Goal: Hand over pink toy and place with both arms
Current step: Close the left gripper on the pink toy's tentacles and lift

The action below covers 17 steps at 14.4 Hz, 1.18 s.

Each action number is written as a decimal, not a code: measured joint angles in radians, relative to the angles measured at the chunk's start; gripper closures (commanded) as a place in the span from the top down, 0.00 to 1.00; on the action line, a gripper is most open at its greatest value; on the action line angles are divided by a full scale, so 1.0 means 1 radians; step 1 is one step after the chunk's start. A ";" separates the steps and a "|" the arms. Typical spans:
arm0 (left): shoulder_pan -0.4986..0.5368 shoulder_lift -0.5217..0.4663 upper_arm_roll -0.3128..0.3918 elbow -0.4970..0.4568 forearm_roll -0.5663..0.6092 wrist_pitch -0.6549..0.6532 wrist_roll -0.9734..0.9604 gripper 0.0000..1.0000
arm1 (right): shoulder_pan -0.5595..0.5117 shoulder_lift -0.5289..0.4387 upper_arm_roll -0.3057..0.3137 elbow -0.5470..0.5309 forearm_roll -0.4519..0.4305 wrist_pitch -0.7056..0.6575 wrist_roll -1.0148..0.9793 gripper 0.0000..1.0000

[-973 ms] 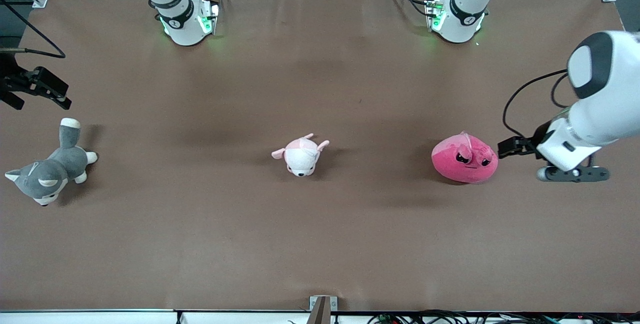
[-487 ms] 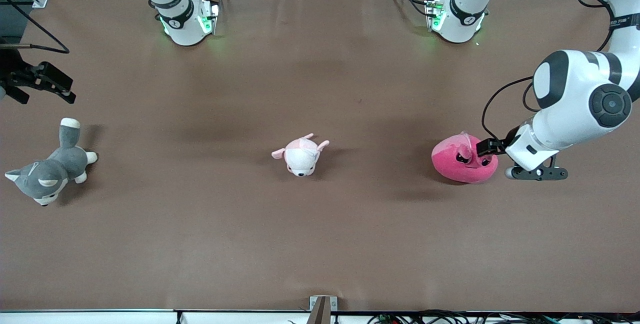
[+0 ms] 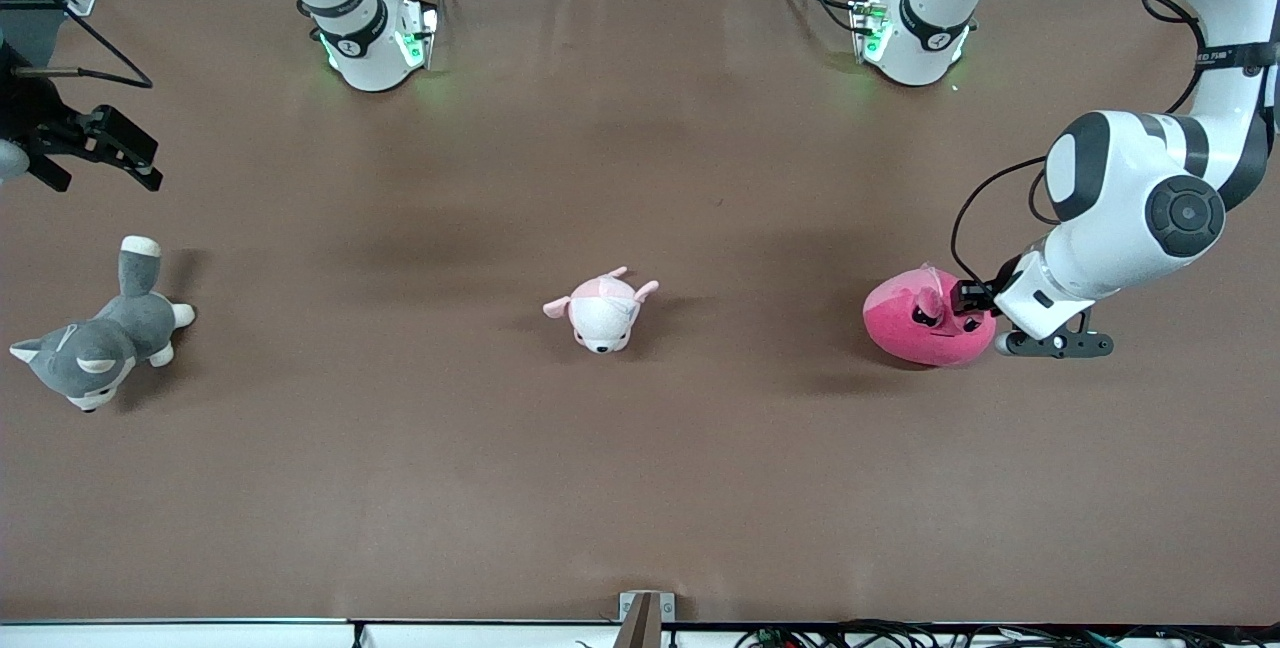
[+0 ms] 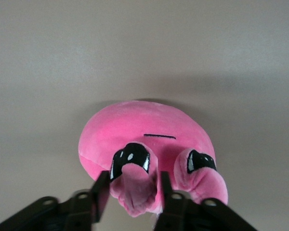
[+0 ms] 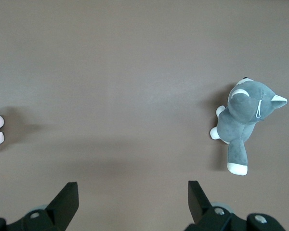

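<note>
Left wrist view gives us the closest look: our left gripper [image 4: 133, 192] has its two black fingers [image 4: 101, 195] spread to either side of one floppy ear of the large round hot-pink plush blob with black angry eyes [image 4: 149, 147]; whether the pads touch the ear, we cannot tell. The fingers stand narrowly apart with the ear between them. From the front, the left gripper [image 3: 968, 297] sits low at the top of the pink toy [image 3: 925, 320], on the side toward the left arm's end of the table, and the toy rests on the brown table cover [image 3: 640, 488].

Well apart from it, near the middle of the table, lies a smaller pale pink-and-white plush animal [image 3: 601, 309]. Toward the right arm's end lies a grey-and-white plush dog [image 3: 98, 337], on its side.

Our right gripper [image 3: 118, 150] waits in the air over the table's edge at that end, above bare cover close to the dog. Its fingers [image 5: 66, 202] are spread wide and hold nothing, and its wrist view shows the dog [image 5: 245, 124] on the cover.
</note>
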 measured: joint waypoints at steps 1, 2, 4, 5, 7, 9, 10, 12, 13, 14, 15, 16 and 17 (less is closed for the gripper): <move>0.000 0.002 0.000 -0.001 0.000 0.000 0.000 0.08 | 0.000 -0.003 0.000 0.001 0.000 0.003 0.000 1.00; 0.000 0.004 0.000 -0.001 0.000 0.000 0.000 0.03 | 0.000 -0.004 0.000 0.006 0.000 0.005 0.000 1.00; 0.000 0.005 -0.001 0.000 0.000 0.001 0.000 0.01 | 0.000 -0.004 0.000 0.012 0.000 0.008 0.000 1.00; 0.000 0.004 -0.003 0.003 0.000 0.002 0.000 0.01 | 0.000 -0.004 0.000 0.014 0.000 0.009 0.000 1.00; 0.000 -0.004 -0.015 0.016 0.000 0.002 0.000 0.01 | 0.000 -0.004 0.000 0.016 0.000 0.010 0.000 1.00; 0.000 -0.028 -0.034 0.035 0.000 0.002 0.000 0.00 | 0.000 -0.003 0.000 0.016 0.000 0.010 0.000 1.00; 0.000 -0.045 -0.047 0.049 0.000 -0.007 0.000 0.00 | 0.000 0.001 0.000 0.014 0.000 0.009 0.000 1.00; -0.001 -0.080 -0.082 0.100 -0.001 -0.070 0.000 0.00 | 0.015 0.032 0.002 0.007 0.001 0.000 -0.003 1.00; -0.001 -0.092 -0.101 0.138 -0.003 -0.118 -0.005 0.00 | 0.030 0.054 0.003 0.007 0.001 -0.003 -0.002 1.00; -0.002 -0.101 -0.123 0.182 -0.012 -0.171 -0.022 0.00 | 0.042 0.072 0.003 0.009 0.001 -0.003 0.000 1.00; -0.002 -0.107 -0.145 0.224 -0.026 -0.218 -0.055 0.00 | 0.046 0.082 0.003 0.017 0.001 -0.003 0.000 1.00; -0.003 -0.110 -0.168 0.263 -0.042 -0.259 -0.093 0.01 | 0.046 0.084 0.002 0.028 0.001 -0.006 0.000 1.00; -0.003 -0.110 -0.196 0.299 -0.057 -0.294 -0.130 0.01 | 0.046 0.083 -0.001 0.044 0.001 -0.016 0.000 1.00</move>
